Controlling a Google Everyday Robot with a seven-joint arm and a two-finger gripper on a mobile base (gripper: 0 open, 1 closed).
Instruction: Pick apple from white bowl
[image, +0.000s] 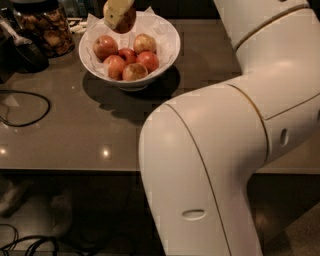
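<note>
The white bowl (167, 37), lined with crinkled white paper, stands on the grey table at the upper left. Several red-orange and yellowish apples lie in it, such as one at the left (105, 46) and one at the front (134, 71). My gripper (119, 15) is at the top edge, just above the bowl's far rim. Its cream fingers (115, 11) are shut on a red-orange apple (127, 23), held clear of the apples below. The top of the gripper is cut off by the frame.
A glass jar of brown snacks (46, 29) stands left of the bowl, beside a dark object (22, 54). A black cable (30, 107) loops on the table's left. My white arm (225, 150) fills the right and front. The table's front edge (70, 169) runs below.
</note>
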